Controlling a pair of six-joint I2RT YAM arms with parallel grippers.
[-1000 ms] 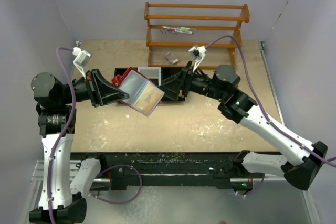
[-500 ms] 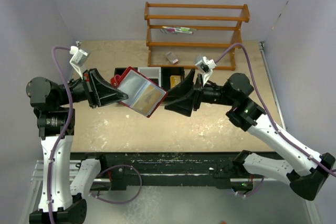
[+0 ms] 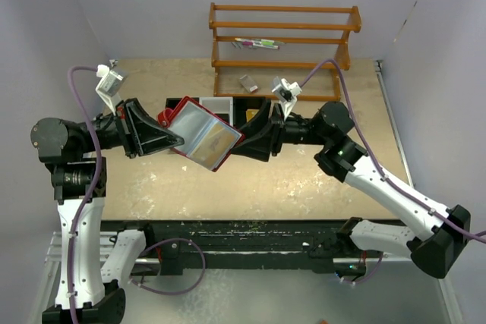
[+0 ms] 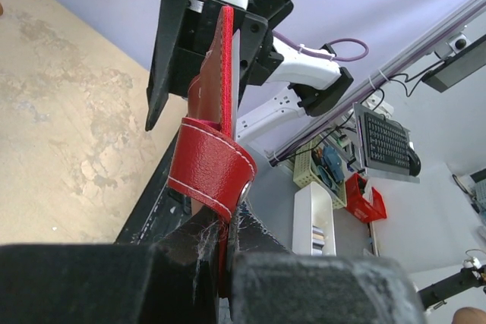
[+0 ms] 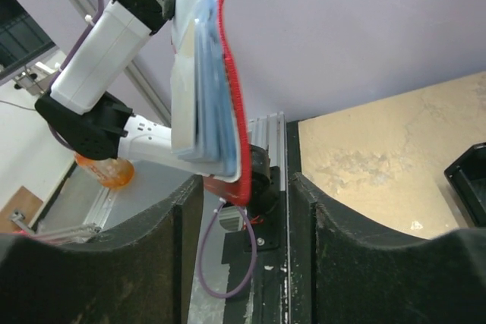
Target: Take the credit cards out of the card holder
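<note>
Over mottled tan tabletop (image 3: 250, 184), left pincer (image 3: 173, 139) clamps stitched red card holder (image 4: 213, 168)

The card holder (image 4: 209, 165) is red with white stitching; the credit cards (image 3: 215, 140) inside show grey-silver and tan. The counter (image 3: 304, 180) is mottled beige, the far rack (image 3: 285, 28) orange-brown wood, the tray (image 3: 216, 104) black-and-white.

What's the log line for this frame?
left gripper: shut on wallet | right gripper: open, jaws either side of wallet edge | cards: in sleeves
</note>
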